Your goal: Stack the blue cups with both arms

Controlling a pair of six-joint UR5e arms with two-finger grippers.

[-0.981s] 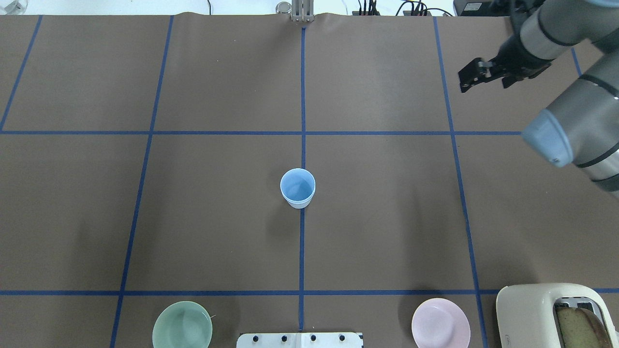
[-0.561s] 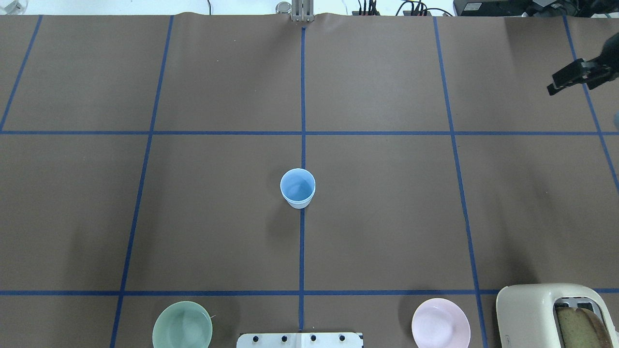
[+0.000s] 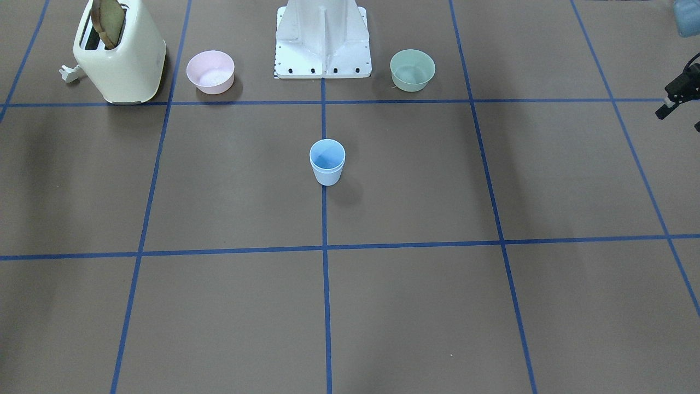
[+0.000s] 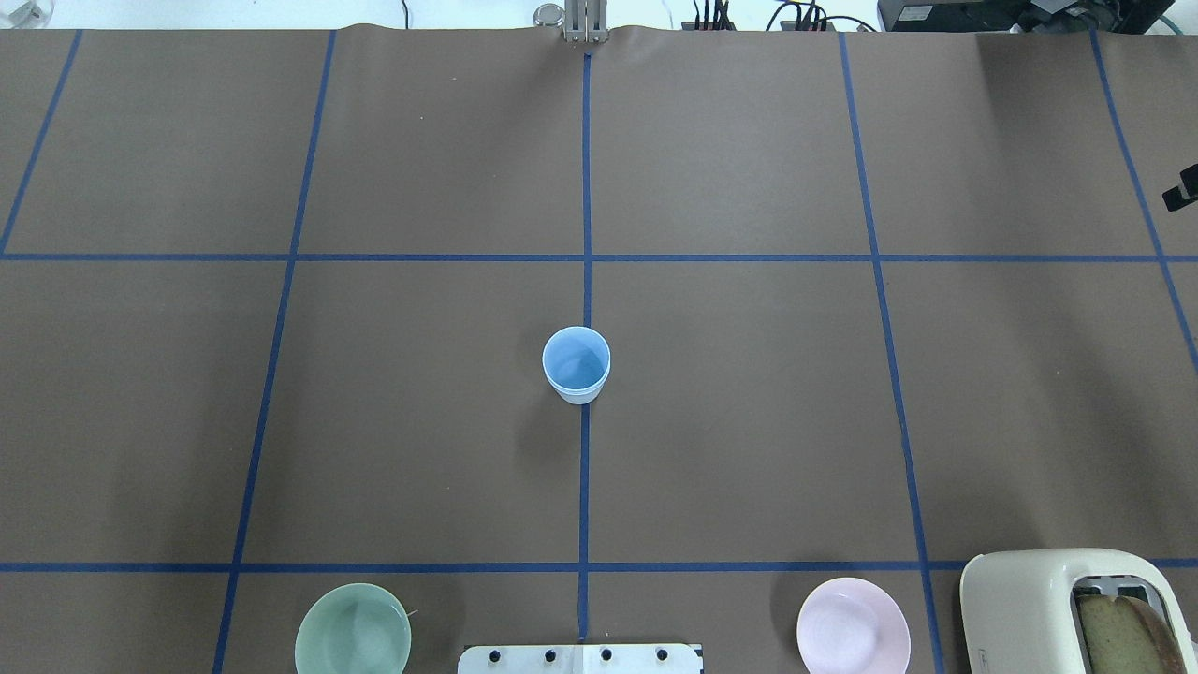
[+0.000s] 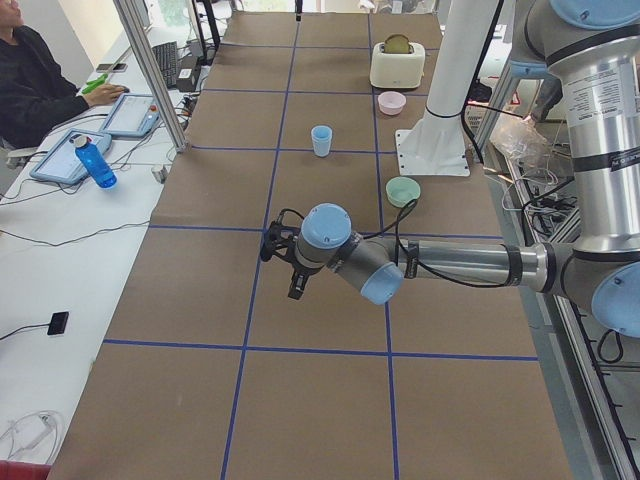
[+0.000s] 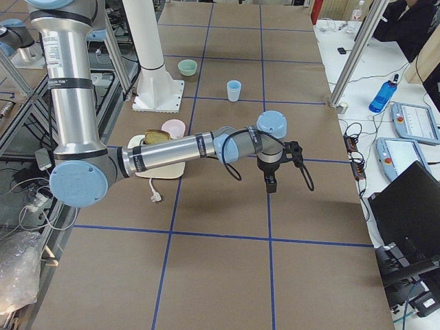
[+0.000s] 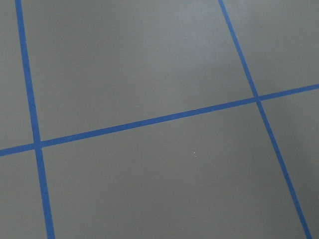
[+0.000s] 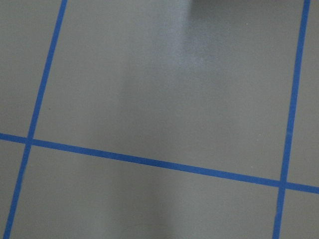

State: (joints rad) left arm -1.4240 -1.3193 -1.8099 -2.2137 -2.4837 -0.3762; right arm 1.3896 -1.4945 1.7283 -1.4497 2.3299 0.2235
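The blue cups, out in front of the base, look like smooth, softly shiny plastic. The base is white painted metal; the table cover is matt brown paper.

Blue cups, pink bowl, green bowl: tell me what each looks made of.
Blue cups: likely thin plastic. The pale blue walls are smooth with a soft sheen, and the thin rims show doubled where one cup sits in the other. Pink bowl and green bowl: probably plastic or melamine, with even pastel colour and a smooth, low-gloss finish. Glazed ceramic cannot be ruled out.
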